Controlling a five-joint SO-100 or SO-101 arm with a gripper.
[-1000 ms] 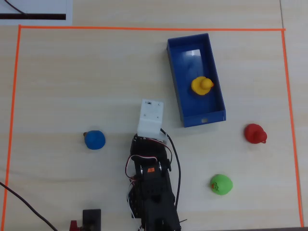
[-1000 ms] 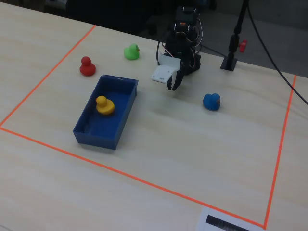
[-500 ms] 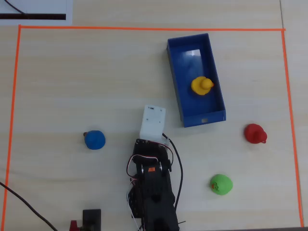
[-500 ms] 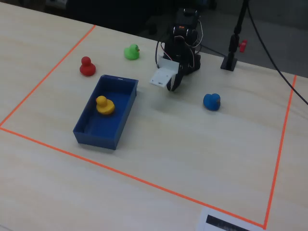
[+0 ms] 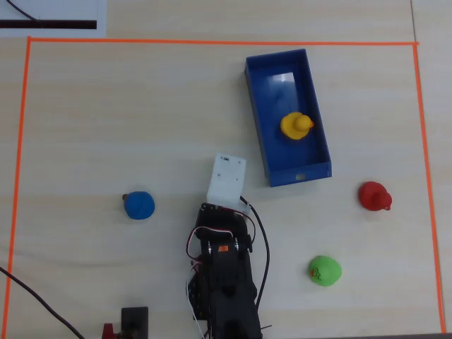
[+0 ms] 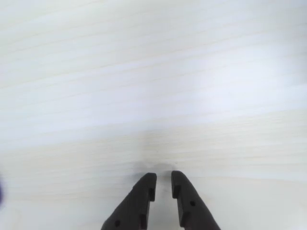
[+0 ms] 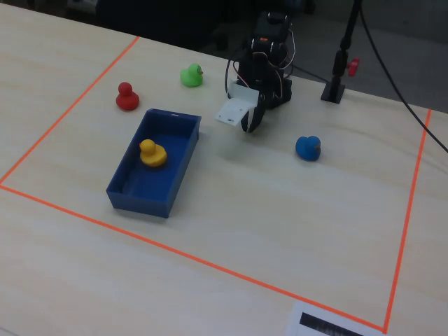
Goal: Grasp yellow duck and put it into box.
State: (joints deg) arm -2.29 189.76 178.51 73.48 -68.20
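Observation:
The yellow duck (image 5: 295, 126) sits upright inside the blue box (image 5: 300, 175), near its middle; the fixed view shows the duck (image 7: 151, 152) in the box (image 7: 140, 199) too. My gripper (image 7: 252, 124) hangs folded back near the arm's base, point down just above the bare table, well apart from the box. In the overhead view the white wrist housing (image 5: 227, 176) covers it. In the wrist view the gripper (image 6: 163, 175) has its two dark jaws nearly together with a narrow gap and nothing between them.
A red duck (image 5: 373, 196) lies right of the box, a green duck (image 5: 325, 270) right of the arm and a blue duck (image 5: 139, 205) left of it. Orange tape (image 5: 212, 41) frames the work area. A black stand (image 7: 334, 91) stands beside the arm's base.

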